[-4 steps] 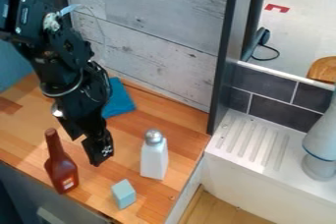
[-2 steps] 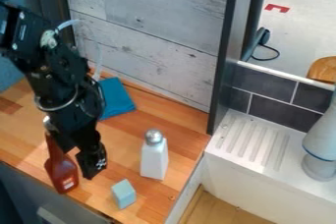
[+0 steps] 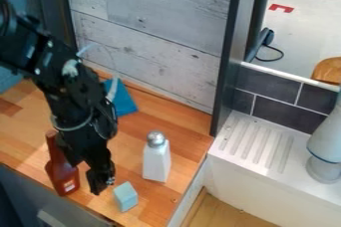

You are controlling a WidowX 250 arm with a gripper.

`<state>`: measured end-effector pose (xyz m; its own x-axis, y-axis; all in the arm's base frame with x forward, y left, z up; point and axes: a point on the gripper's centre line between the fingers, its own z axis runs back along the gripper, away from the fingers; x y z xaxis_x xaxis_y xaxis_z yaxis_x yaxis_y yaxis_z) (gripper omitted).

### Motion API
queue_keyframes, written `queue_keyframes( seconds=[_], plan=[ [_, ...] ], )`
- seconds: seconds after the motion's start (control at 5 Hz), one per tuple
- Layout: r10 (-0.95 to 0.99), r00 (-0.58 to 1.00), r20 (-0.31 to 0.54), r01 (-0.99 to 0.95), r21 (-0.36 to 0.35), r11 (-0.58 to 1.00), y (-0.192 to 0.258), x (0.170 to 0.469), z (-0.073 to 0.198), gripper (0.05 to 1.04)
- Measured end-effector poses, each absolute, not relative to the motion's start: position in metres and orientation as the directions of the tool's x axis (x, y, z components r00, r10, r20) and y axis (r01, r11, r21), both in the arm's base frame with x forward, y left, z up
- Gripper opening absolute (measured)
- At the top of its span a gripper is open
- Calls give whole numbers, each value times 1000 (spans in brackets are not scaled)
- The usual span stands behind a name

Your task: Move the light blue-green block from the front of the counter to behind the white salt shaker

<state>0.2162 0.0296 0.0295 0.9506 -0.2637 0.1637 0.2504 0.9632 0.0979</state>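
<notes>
The black gripper (image 3: 97,185) hangs low over the wooden counter, between a brown bottle and a light blue block. Just to its right stands the block (image 3: 125,196), near the counter's front edge. The bottle (image 3: 63,175) is upright on the left, its neck partly behind the arm. A white shaker with a silver cap (image 3: 156,159) stands to the right, behind the block. Behind the arm, a blue cloth (image 3: 124,100) lies near the wall, partly covered by the arm.
The wooden counter (image 3: 189,121) meets a grey plank wall (image 3: 156,37) at the back and a dark upright post. At the right are a white ribbed sink ledge (image 3: 256,141) and a grey cylindrical object (image 3: 325,146).
The gripper has come down and toward the counter's front edge, closer to the light blue block. The bottle, block, shaker and cloth have stayed where they were.
</notes>
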Motion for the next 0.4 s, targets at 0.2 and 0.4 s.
queue_keyframes(
  seconds=[0.2, 0.4],
  plan=[
    [-257, 951, 172, 246, 79, 966, 26, 219, 16, 1005],
    [-268, 949, 168, 260, 70, 963, 20, 220, 9, 1005]
  ],
)
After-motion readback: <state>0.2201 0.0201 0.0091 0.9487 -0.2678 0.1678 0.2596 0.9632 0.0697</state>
